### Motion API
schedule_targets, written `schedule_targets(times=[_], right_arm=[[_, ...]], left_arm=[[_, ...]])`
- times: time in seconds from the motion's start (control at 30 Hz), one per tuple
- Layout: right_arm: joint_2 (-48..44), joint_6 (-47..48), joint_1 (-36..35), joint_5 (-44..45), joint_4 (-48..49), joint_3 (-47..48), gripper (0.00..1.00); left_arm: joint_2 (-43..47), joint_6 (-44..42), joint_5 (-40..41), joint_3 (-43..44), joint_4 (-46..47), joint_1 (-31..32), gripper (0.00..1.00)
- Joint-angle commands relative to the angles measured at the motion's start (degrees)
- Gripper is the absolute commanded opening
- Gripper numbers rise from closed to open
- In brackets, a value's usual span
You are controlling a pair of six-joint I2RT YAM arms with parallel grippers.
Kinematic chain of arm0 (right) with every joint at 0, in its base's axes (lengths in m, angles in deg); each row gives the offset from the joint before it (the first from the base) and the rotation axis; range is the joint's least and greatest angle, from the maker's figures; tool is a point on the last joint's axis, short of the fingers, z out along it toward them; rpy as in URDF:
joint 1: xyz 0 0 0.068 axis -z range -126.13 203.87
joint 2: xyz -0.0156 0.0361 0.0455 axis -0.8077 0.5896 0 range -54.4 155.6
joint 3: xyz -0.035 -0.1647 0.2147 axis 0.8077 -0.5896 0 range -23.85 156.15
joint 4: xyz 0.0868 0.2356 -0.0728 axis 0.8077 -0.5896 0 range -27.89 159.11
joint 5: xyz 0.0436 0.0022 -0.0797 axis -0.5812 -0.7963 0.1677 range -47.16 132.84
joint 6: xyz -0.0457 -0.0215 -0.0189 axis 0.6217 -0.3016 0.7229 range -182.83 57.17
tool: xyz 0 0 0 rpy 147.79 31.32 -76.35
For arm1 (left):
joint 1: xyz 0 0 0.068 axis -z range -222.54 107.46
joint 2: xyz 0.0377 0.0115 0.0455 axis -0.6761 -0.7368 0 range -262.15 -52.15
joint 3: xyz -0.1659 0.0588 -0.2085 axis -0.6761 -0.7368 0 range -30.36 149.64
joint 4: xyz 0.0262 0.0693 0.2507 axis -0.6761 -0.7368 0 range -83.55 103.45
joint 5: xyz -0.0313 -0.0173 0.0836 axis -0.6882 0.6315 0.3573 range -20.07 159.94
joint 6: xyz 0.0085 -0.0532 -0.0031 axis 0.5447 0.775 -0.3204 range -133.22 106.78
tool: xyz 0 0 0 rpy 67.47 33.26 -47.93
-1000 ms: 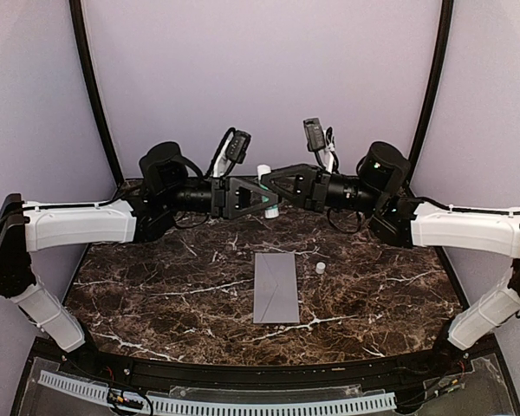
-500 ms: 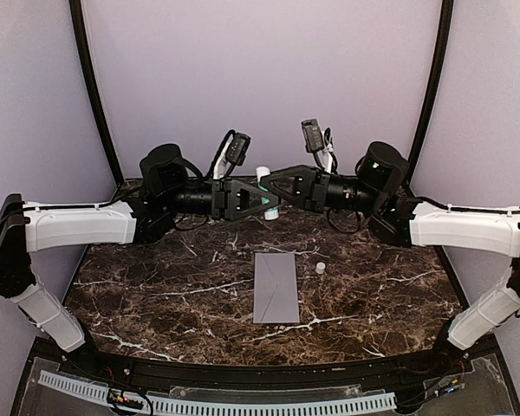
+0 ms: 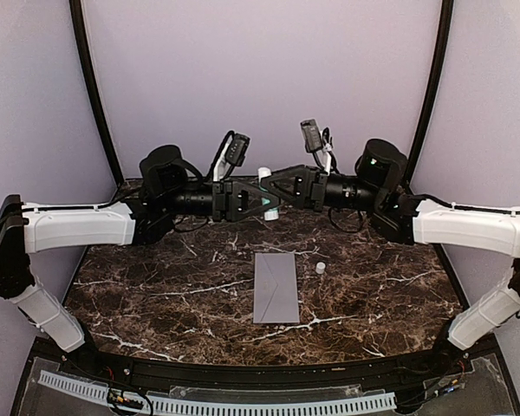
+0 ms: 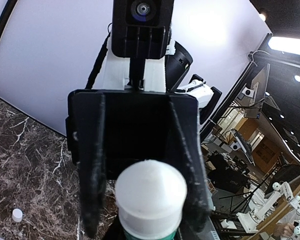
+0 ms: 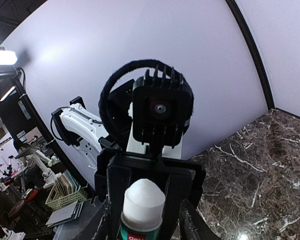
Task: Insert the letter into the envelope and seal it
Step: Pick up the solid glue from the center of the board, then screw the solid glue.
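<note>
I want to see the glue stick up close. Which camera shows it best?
The right wrist view: the glue stick shows its white tip and green label clearly. The left wrist view shows its white end big but hardly any green. The top view shows it tiny, far away.

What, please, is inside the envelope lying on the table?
Nothing inside shows. The envelope lies flat on the marble table, and its grey paper hides any contents; whether a letter is in it cannot be told.

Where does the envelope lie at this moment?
In the top view, the envelope lies flat mid-table on the marble table, just left of a small white cap.
</note>
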Motion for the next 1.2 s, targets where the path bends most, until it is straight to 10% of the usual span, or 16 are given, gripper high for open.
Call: schedule_targets(times=[0.0,0.13,0.33,1.17], right_arm=[[-3.45,4.32,0.00,1.89,-3.11,0.21,0.50],[-6.87,5.53,0.93,4.91,-5.34,-2.36,0.71],[-10.51,5.30,1.96,3.73,-5.18,-8.17,0.74],[2.84,3.42,-4.55,-7.79,3.38,1.33,0.35]], left_arm=[[2.69,0.93,1.90,-0.59,1.65,-0.01,0.03],[4.08,0.58,3.74,-1.59,2.32,-0.57,0.02],[5.28,3.75,3.30,-3.51,7.45,-2.44,0.02],[4.72,4.57,-3.23,-2.49,9.34,-2.79,0.01]])
